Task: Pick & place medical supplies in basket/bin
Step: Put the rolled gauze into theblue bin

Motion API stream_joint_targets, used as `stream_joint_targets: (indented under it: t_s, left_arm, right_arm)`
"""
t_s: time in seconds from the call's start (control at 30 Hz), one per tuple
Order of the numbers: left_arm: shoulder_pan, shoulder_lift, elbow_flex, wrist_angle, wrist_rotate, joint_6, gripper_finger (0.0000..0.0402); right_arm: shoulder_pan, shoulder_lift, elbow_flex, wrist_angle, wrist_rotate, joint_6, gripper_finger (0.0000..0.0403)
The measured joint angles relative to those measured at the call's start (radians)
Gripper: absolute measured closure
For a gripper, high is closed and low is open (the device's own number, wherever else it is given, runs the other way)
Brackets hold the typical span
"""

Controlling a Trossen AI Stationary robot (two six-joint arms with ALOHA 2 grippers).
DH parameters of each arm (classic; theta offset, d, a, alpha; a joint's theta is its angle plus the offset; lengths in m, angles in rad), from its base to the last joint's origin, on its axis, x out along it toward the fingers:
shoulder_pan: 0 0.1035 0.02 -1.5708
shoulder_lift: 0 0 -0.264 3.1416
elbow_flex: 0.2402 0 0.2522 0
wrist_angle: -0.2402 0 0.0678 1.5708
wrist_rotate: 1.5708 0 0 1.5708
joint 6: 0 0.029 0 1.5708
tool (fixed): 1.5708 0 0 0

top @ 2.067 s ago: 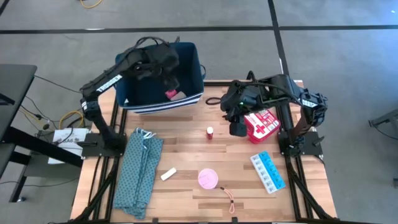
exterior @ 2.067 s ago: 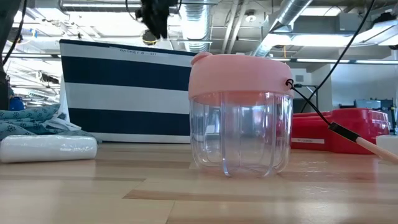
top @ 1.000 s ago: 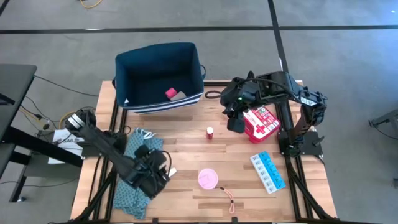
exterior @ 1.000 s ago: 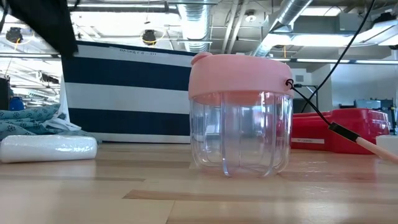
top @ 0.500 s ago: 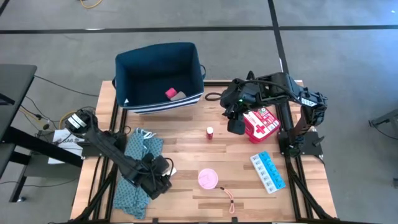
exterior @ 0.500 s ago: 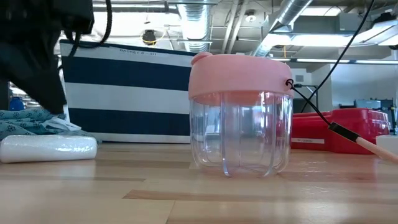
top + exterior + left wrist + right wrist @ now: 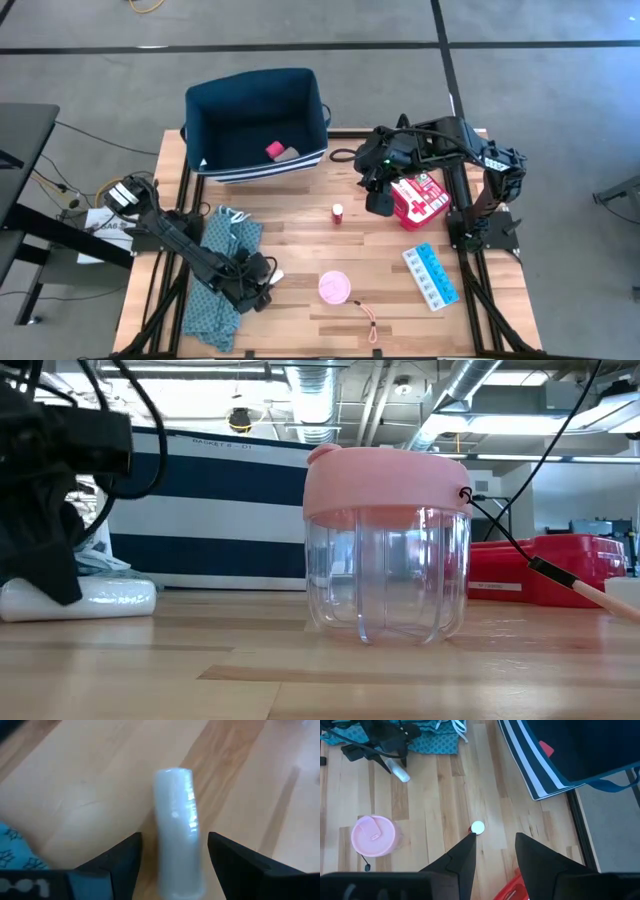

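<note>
Left gripper (image 7: 172, 852) is wide open, straddling the white roll (image 7: 176, 825) on the bench (image 7: 300, 240). Next: squeeze, lift, carry to the bin (image 7: 255, 125). Right gripper (image 7: 492, 845) hangs open over the white-capped vial (image 7: 477, 827).

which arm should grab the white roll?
Left. Its open hand already straddles the white roll beside the cloth; the right hand sits over the vial, far off.

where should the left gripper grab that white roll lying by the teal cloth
Across its middle, coming straight down from above. The white roll lies flat on the table as a slim cylinder, and the left gripper already hangs over it, open, one finger on each long side. Closing there should pinch its narrow width.
</note>
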Motion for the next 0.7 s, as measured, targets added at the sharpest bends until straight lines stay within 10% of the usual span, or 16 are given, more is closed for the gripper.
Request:
stream_joint_targets:
  t_s: [0.4,0.7]
  left_arm:
    - [0.037,0.002,0.038,-0.02,-0.103,0.068,0.0375]
    - [0.239,-0.095,0.455,-0.569,-0.227,0.481,0.0374]
  right_arm:
    - [-0.003,0.0,0.0,0.0,0.0,-0.008,0.0273]
    - [-0.004,0.0,0.0,0.016,0.0,-0.008,0.0273]
